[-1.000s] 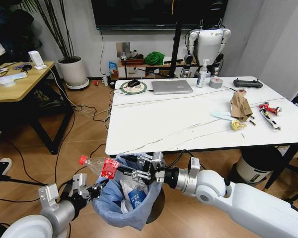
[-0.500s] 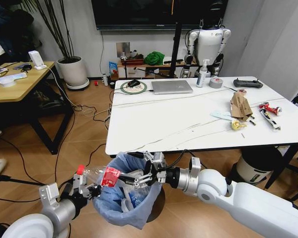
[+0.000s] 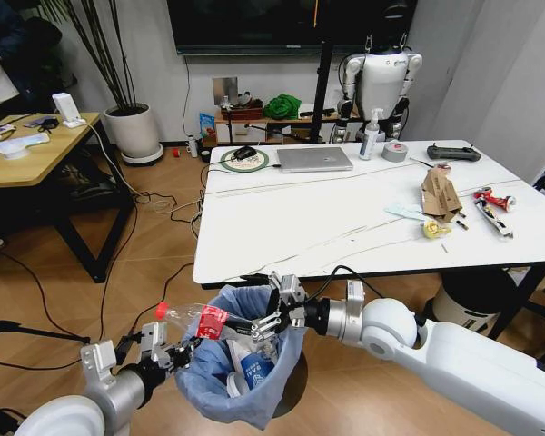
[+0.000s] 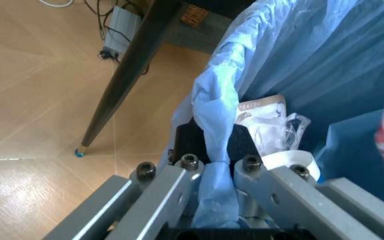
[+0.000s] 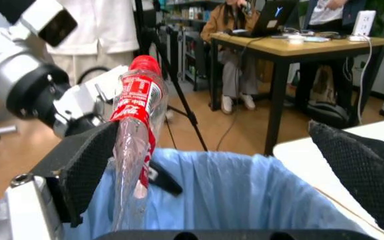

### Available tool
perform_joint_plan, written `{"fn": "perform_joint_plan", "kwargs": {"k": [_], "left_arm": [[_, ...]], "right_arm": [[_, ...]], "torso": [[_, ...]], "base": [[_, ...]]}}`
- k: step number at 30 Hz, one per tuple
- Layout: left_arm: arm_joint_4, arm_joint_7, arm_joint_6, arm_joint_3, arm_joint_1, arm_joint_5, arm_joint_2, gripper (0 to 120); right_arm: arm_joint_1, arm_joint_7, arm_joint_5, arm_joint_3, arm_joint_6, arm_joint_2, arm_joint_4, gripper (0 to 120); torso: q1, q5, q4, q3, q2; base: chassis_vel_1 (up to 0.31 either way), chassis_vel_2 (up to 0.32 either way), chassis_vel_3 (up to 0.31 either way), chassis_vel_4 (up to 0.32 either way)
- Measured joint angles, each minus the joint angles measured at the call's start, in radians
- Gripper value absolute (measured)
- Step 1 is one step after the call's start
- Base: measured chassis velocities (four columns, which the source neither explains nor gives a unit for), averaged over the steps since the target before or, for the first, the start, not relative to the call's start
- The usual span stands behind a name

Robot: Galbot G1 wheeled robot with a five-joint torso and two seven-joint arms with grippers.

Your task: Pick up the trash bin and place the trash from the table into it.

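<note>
While left gripper (image 3: pixel 175 352) clamps trash bin (image 3: pixel 245 400) rim, right gripper (image 3: pixel 265 318) spread wide above, bottle (image 3: pixel 193 317) leaning on one finger

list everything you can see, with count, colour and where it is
bin: 1, light-blue bag, off floor before table, held at rim by left gripper
bottle: 1, clear, red cap and label, over bin rim
cup: 1, blue-white, inside bin
table: 1, white
cardboard: 1, brown, table's right side
yellow scrap: 1, beside cardboard
red-white packs: 2, right edge
laptop: 1, silver, far side
tape: 1, grey, far side
left gripper: jaws shut on bin rim
right gripper: jaws open, over bin
</note>
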Motion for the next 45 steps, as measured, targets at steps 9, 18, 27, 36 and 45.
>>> {"fn": "perform_joint_plan", "kwargs": {"k": [9, 18, 27, 36, 45], "left_arm": [[0.006, 0.001, 0.006, 0.006, -0.004, 0.011, -0.001, 0], [0.008, 0.003, 0.006, 0.003, -0.016, 0.008, -0.008, 0], [-0.001, 0.004, 0.005, -0.008, -0.015, 0.007, -0.011, 0], [-0.007, 0.005, 0.004, -0.013, -0.013, 0.012, -0.026, 0], [-0.013, 0.005, 0.003, -0.016, -0.007, 0.022, -0.039, 0]], "right_arm": [[0.039, -0.016, -0.026, 0.005, -0.008, -0.027, -0.008, 100], [0.017, -0.034, -0.027, 0.031, -0.001, -0.079, 0.004, 100], [-0.005, -0.042, -0.028, 0.057, 0.01, -0.127, 0.029, 100], [-0.04, -0.045, -0.03, 0.1, 0.016, -0.186, 0.069, 100], [-0.072, -0.051, -0.031, 0.137, 0.024, -0.222, 0.096, 100]], "torso": [[0.0, 0.0, 0.0001, 0.0, 0.0], [0.0, 0.0, 0.0001, 0.0, 0.0], [0.0, 0.0002, 0.0001, 0.0, 0.0], [0.0, 0.0, 0.0, 0.0, 0.0], [0.0, 0.0001, 0.0001, 0.0, 0.0]], "base": [[0.0, 0.0, 0.0, 0.0], [0.0, 0.0, 0.0, 0.0], [0.0, 0.0, 0.0, 0.0], [0.0, 0.0, 0.0, 0.0], [0.0, 0.0, 0.0, 0.0]]}}
